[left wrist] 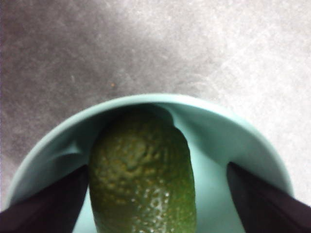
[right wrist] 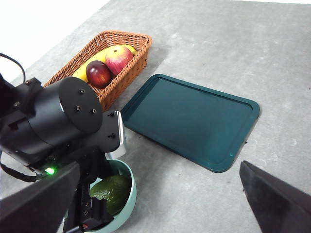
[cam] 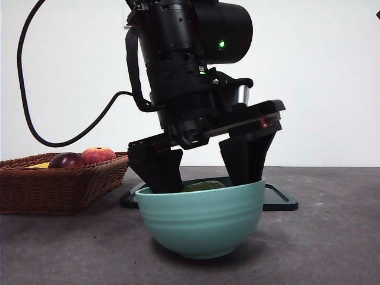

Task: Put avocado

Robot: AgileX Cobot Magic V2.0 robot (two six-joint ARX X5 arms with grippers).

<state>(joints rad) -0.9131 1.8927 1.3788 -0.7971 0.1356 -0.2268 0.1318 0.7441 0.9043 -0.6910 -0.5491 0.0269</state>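
Note:
The avocado (cam: 205, 186) (left wrist: 141, 179) (right wrist: 111, 191), dark green with bumpy skin, lies inside a pale teal bowl (cam: 202, 222) (left wrist: 218, 126) (right wrist: 131, 191) at the table's front. My left gripper (cam: 205, 178) (left wrist: 155, 204) reaches down into the bowl, open, with one jaw on each side of the fruit. One jaw sits close against the avocado and the other stands well apart from it. My right gripper (right wrist: 158, 167) hangs open high above the table, holding nothing.
A wicker basket (cam: 59, 187) (right wrist: 141, 41) to the left holds a dark maroon fruit (cam: 66, 160) (right wrist: 98, 73), a red-orange fruit (cam: 98, 155) (right wrist: 118, 57) and something yellow. A dark teal tray (cam: 279, 200) (right wrist: 194, 116) lies flat behind the bowl.

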